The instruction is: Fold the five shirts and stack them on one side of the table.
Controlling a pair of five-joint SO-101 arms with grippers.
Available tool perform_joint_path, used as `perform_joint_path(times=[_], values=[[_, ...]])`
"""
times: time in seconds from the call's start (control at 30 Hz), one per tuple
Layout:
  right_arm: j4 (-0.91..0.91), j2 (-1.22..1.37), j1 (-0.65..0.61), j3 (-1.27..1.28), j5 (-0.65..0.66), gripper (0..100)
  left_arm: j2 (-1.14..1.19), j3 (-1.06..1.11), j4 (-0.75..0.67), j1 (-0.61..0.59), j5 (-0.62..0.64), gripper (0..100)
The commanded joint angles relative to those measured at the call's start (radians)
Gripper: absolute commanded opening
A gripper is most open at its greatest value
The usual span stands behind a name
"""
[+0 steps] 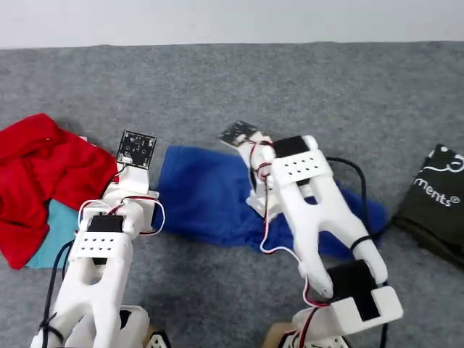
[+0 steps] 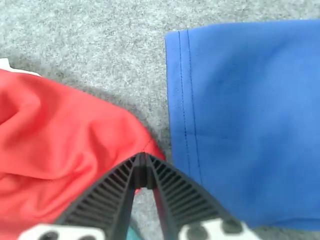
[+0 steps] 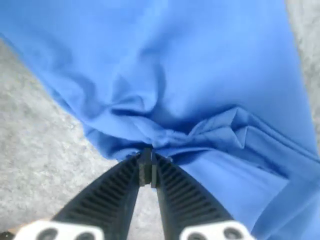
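The right hand (image 3: 146,162) is pinching its ribbed black jaws fully together on a bunched fold of the royal-blue cotton shirt (image 1: 203,196). Creases are fanning out from its tips, so I am judging that it has a real hold of the cloth. The rest of that shirt is lying spread out beyond and to either side of this hand on the grey felt-covered counter (image 1: 290,87). The left hand (image 2: 144,167) is also sitting with its jaws closed. Its tips are resting right at the edge of the crumpled bright-red shirt (image 1: 43,167), and I cannot tell whether any red fabric is caught between them. The blue shirt's stitched hem is lying just beside this hand on its inner side, with a strip of bare felt between the two garments. A pale teal garment (image 1: 61,225) is peeking out from under the red one, on the left hand's outer side. A dark, near-black shirt with white print (image 1: 435,199) is lying well off to the right hand's outer side, at the counter's edge. I am counting four garments here, none looking neatly folded and no stack forming. So I am reckoning the job is barely starting, with the blue shirt being the one in hand and the folding and stacking all remaining.
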Motion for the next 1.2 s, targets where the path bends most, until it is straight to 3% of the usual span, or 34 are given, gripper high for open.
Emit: perform_joint_path(times=[0.0, 0.33, 0.67, 1.17], values=[[0.007, 0.031, -0.007, -0.083, 0.011, 0.9, -0.032, -0.002, -0.018, -0.002, 0.009, 0], [-0.045, 0.3, -0.008, -0.203, -0.031, 0.9, -0.032, -0.002, -0.017, -0.002, 0.008, 0], [0.223, 0.312, -0.048, -0.199, -0.034, 0.9, -0.032, -0.002, -0.017, -0.003, 0.006, 0], [0.053, 0.472, -0.045, -0.212, -0.032, 0.9, -0.032, -0.001, -0.017, -0.003, 0.006, 0]])
